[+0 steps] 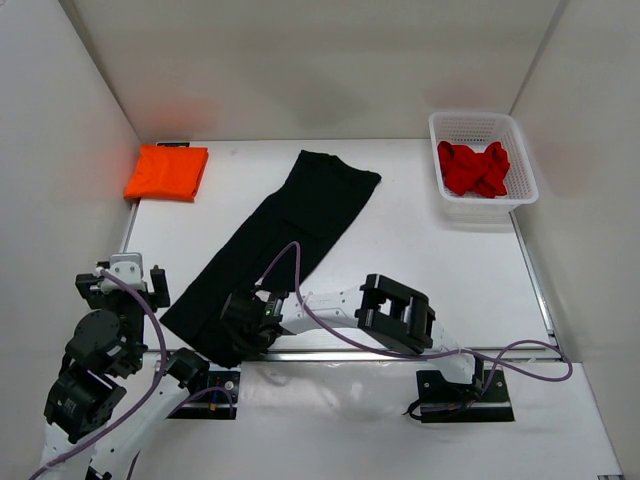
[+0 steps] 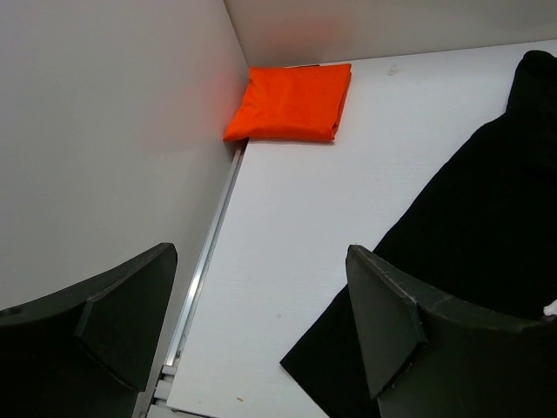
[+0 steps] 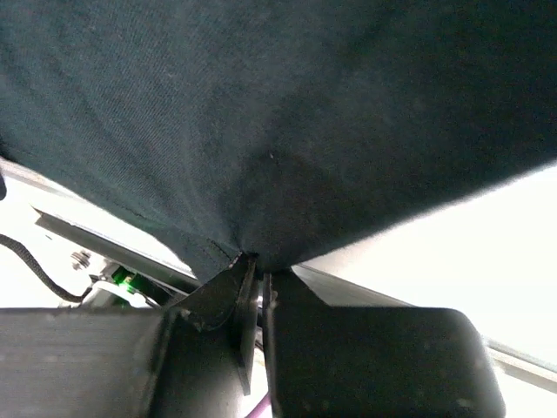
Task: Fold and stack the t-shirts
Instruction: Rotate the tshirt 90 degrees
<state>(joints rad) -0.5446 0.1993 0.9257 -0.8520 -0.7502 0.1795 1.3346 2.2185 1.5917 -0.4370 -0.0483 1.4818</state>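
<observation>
Black t-shirt [image 1: 290, 240]: long strip lying diagonally across desk [image 1: 430, 250], near end at front edge | right jaws: pressed together, pinching that near end, apparently at the hem | left jaws: spread wide, holding nothing, above desk's left side | orange t-shirt [image 1: 166, 172]: folded, far-left corner | red t-shirt [image 1: 474, 168]: crumpled in white basket [image 1: 528, 185]

Top view: fixed, high above and behind the near edge of the bench [image 1: 420, 230], looking down across all of it.
Left wrist view: high above the desk, facing forward between its own fingers [image 2: 392, 322] toward the far-left corner.
Right wrist view: very close against the black shirt [image 3: 278, 113].
Shared: black shirt, all three; orange shirt [image 1: 166, 172], top and left wrist.
</observation>
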